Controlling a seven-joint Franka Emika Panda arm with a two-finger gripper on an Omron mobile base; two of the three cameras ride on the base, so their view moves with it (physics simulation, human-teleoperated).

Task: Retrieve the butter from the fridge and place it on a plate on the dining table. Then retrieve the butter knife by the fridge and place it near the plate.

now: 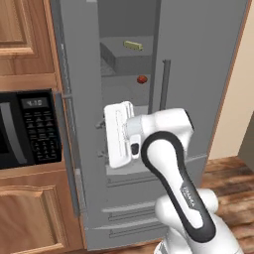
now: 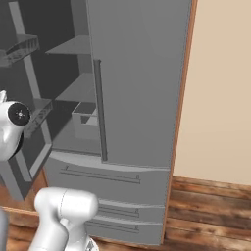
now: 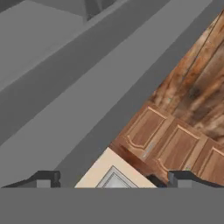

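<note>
The fridge (image 1: 198,74) stands with its left door swung open and its right door (image 2: 142,73) closed. The butter (image 1: 133,45), a small pale-yellow stick, lies on an upper shelf inside. A small round red item (image 1: 142,79) sits one shelf lower. My gripper (image 1: 101,140) hovers in front of the open compartment, well below the butter and near the top drawer. It is open and empty, with its fingertips wide apart in the hand view (image 3: 113,178). The plate, dining table and butter knife are out of view.
A black microwave (image 1: 30,129) is set in wooden cabinets (image 1: 25,218) left of the fridge. The open door's bins (image 2: 22,46) hang at the left. The right door's long handle (image 2: 100,112) is nearby. Beige wall (image 2: 220,88) and wood floor (image 2: 211,215) lie to the right.
</note>
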